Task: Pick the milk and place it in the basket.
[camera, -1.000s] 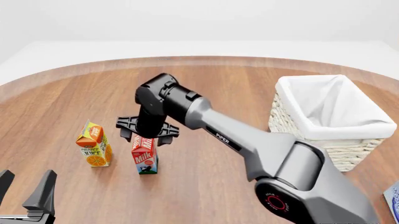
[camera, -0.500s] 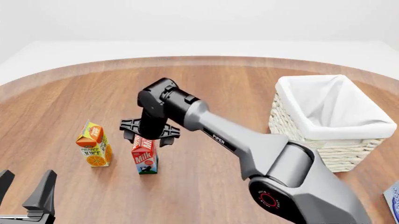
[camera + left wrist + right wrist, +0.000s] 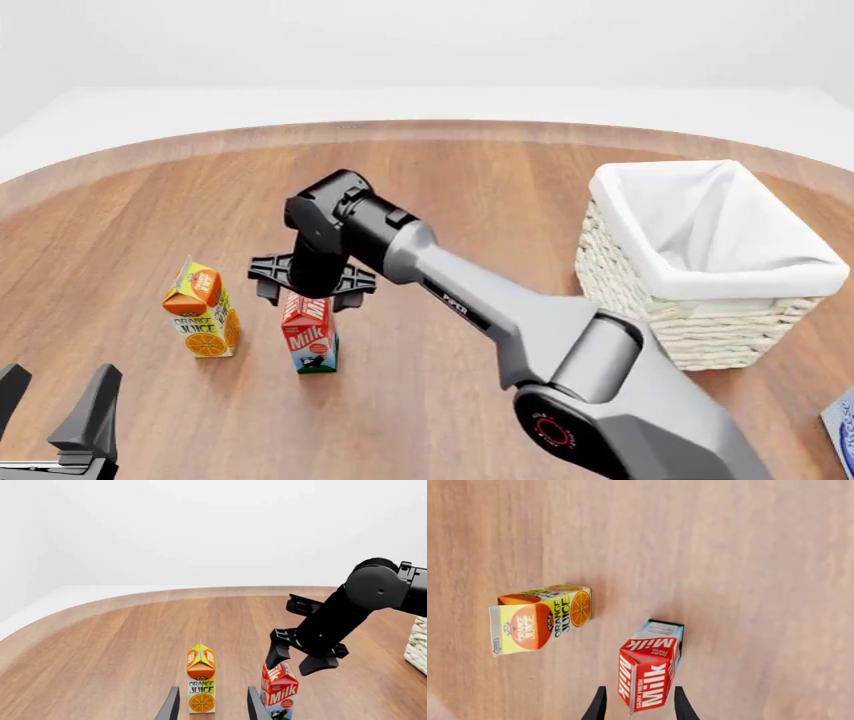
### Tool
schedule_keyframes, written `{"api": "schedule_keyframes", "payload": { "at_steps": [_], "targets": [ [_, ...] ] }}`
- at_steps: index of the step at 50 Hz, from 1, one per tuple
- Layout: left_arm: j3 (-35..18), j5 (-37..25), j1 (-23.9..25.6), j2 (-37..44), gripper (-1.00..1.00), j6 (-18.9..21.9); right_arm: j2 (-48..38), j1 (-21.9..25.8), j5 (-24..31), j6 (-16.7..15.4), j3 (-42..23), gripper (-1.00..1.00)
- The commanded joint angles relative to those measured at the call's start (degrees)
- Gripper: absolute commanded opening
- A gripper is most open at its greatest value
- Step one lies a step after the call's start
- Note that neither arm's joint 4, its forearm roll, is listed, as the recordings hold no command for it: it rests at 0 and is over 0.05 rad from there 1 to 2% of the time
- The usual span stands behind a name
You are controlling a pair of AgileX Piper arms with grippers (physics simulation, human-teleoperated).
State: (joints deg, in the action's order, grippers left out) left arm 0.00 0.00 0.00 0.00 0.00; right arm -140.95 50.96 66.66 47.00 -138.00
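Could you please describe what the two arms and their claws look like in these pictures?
The right arm has smooth grey links with black "PIPER" lettering, a black wrist section, and a black base joint bearing a red ring marking. Its right claw is black with angular, tapered fingers. Of the left arm only the left claw shows, black with the same pointed fingers. No loose cables are visible.

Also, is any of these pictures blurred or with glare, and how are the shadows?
Front view: sharp, even light; the milk and the juice carton cast only faint, soft shadows on the table; no glare. Left wrist view: sharp, the background a plain bright white. Right wrist view: cartons sharp, the wood grain looks smooth and a little streaked; the open right gripper is cut by the picture's edge.
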Motion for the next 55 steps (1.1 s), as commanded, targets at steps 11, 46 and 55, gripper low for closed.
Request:
{"api": "schedule_keyframes", "payload": {
  "at_steps": [11, 46, 55],
  "targets": [
    [0.0, 0.0, 0.0, 0.0, 1.0, 0.0, -2.74, 0.21, 0.51, -0.14, -2.82, 1.0],
    [0.0, 0.0, 0.0, 0.0, 1.0, 0.0, -5.55, -0.18, 0.06, -0.33, -3.01, 1.0],
    [0.0, 0.0, 0.0, 0.0, 1.0, 0.0, -7.11, -0.26, 0.92, -0.28, -5.12, 1.0]
  ]
}}
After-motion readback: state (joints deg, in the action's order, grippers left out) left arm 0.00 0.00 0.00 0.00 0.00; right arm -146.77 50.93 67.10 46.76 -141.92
